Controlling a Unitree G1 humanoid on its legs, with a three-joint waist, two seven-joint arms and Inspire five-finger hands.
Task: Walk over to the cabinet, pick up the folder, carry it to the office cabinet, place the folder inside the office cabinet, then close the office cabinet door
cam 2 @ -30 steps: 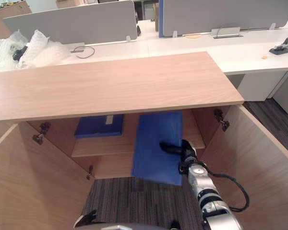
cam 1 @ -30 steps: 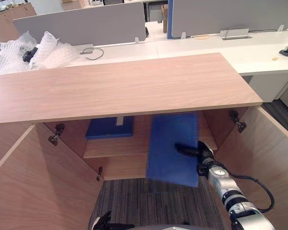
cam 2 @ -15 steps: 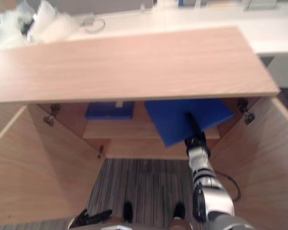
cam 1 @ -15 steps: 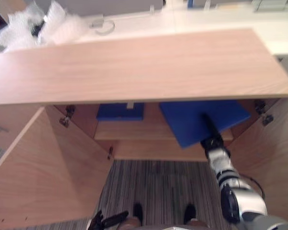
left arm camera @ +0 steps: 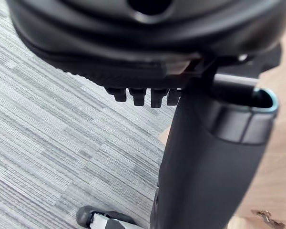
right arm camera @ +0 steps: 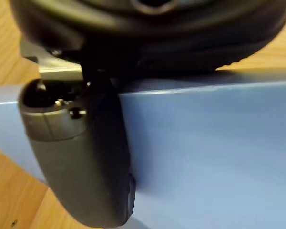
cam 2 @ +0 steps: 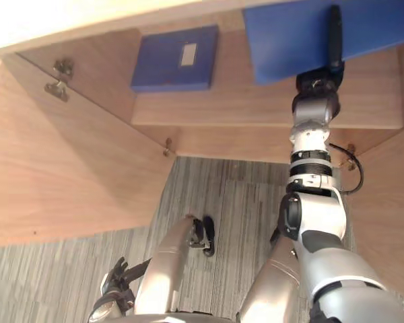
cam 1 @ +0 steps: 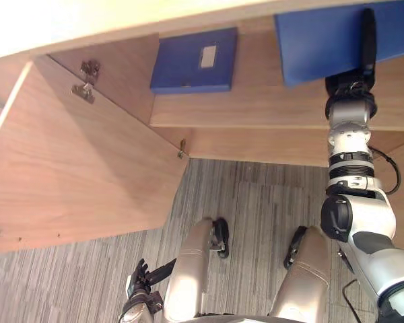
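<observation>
Blue folder sits at 1 o'clock in the head views, inside the open front of the office cabinet, over the right part of the shelf. Its upper edge is cut off by the frame. Cannot tell if it rests on the shelf or hangs just above it.

Right hand is clamped on the folder's near edge: the dark thumb lies flat along the top face, pointing to 12 o'clock. The right wrist view shows the same thumb pressed on the blue cover, wood visible past the edge. Fingers are under the folder, hidden. The arm reaches straight up from 5 o'clock.

Second blue folder with a white label lies flat on the same shelf, at 9 o'clock from the held one, apart from it.

Left door stands swung open at 9 o'clock, with a metal hinge near its top inner corner. Part of the right door shows at 3 o'clock, also open.

Grey striped carpet is below the cabinet.

Left hand hangs low at 7 o'clock over the carpet, fingers loose and apart, holding nothing.
</observation>
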